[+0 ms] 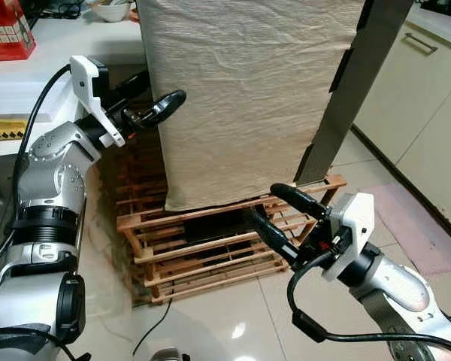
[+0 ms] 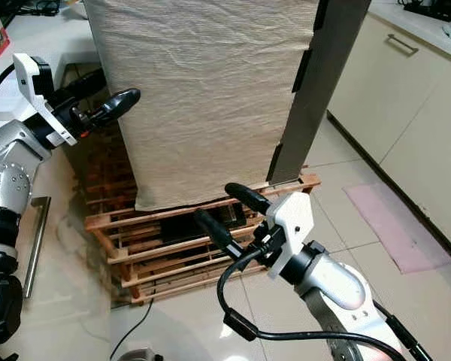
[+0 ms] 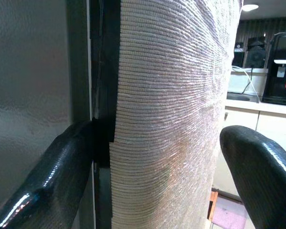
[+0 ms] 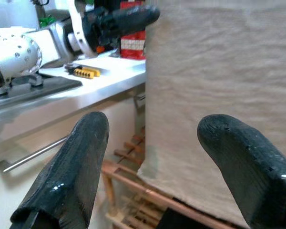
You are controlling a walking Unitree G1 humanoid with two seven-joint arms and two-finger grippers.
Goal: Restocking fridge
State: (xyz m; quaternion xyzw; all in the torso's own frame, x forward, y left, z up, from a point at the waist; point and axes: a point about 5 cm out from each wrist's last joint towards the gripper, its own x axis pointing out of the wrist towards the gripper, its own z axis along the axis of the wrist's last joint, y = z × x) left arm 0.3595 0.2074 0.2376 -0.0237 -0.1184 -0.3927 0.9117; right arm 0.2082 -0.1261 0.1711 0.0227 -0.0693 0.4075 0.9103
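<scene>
The fridge (image 1: 240, 98) stands on a low wooden pallet (image 1: 210, 248) on the tiled floor (image 1: 233, 323), and a beige woven cloth (image 2: 203, 90) hangs over its front, ending just above the pallet slats. The dark grey side of the fridge (image 1: 346, 105) shows past the cloth's right edge.

The left gripper (image 1: 152, 105) is raised at the cloth's upper left edge. Its jaws are apart and straddle that corner of the fridge: in the left wrist view one finger (image 3: 47, 181) lies against the dark side panel (image 3: 33, 86) and the black edge strip, while the other finger (image 3: 262, 167) sits out in front of the cloth-covered face, with the cloth bulging between them. Whether the outer finger touches the cloth cannot be told.

The right gripper (image 1: 274, 210) is a little above counter height, in front of the cloth. Its jaws are spread wide and hold nothing; the fingers point forward, well above the slats. In the right wrist view the hem and the pallet lie between and beyond the fingertips, apart from them.

Beyond the right jaws a white counter (image 1: 52, 68) carries a red carton (image 1: 7, 30). Past the left jaws, cream cabinets (image 1: 413, 98) line the wall, with a pink mat (image 1: 421, 226) on the floor
</scene>
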